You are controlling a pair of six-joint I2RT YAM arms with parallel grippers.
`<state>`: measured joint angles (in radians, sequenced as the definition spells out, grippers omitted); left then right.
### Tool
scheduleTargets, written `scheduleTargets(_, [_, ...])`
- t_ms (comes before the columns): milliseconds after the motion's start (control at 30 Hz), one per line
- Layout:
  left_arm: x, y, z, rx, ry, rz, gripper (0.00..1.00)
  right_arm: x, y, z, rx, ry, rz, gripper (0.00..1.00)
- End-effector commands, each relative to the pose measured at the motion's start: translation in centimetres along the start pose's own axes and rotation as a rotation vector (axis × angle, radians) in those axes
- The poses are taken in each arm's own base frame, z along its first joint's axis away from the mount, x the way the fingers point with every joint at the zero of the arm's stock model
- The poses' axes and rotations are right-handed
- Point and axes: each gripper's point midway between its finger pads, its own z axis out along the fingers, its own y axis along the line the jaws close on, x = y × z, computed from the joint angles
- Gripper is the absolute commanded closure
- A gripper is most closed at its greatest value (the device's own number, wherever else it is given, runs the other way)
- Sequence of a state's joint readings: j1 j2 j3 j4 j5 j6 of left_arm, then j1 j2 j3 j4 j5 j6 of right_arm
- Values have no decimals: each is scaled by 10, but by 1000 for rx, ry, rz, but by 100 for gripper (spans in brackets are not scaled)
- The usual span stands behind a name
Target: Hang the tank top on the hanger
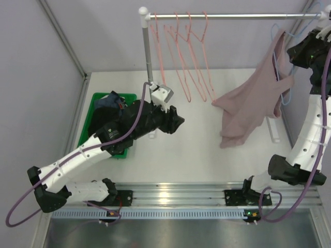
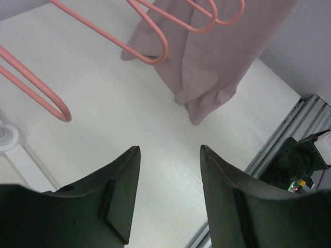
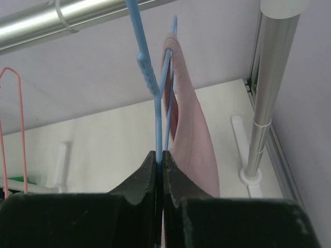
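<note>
tank top (image 1: pixel 253 103): on hanger (image 3: pixel 156 119), rail's (image 1: pixel 232 16) right end | bin (image 1: pixel 98 96): far left

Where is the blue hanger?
The hanger is at the far right of the top view, by the rail's end, pinched in the right gripper, with the tank top draped on it.

Left gripper (image 2: pixel 169 150) low in view, jaws apart, nothing between them. White table (image 2: pixel 103 155) beneath. Ahead and right, tank top (image 2: pixel 217 57) hangs, hem on or just above the table. Pink hangers (image 2: pixel 158 58) ahead and left. Rail (image 2: pixel 274 150) far right.
</note>
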<state>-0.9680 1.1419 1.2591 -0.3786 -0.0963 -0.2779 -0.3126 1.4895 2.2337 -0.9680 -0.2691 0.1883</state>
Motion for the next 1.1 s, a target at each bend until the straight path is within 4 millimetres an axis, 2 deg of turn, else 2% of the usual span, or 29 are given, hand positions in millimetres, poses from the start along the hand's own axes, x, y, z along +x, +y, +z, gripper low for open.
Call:
scheduleTargets(0, [-11,-1,0,16,-4,17,45,-31,10,3,-77,-99,-19,100])
scheduleTargets(267, [-7,1,10,15,18,12,46,-14,-1,25,-65,-41,-12,100])
scheduleTargets(700, [0,2,14,20,39,3,45,9,-17,29,-8,7,-31,100])
scheduleTargets(733, [0,2,14,19,39,1,45,10,-19,29,0,9,-30,98])
scheduleTargets(833, [1,3,14,17,40,0,45,10,-20,26,14,7,-33,78])
scheduleTargets(933, [2,4,14,13,42,-2,45,10,-20,21,24,5,-32,63])
scheduleTargets(1067, [1,4,14,8,42,-2,45,8,-21,14,41,0,-31,49])
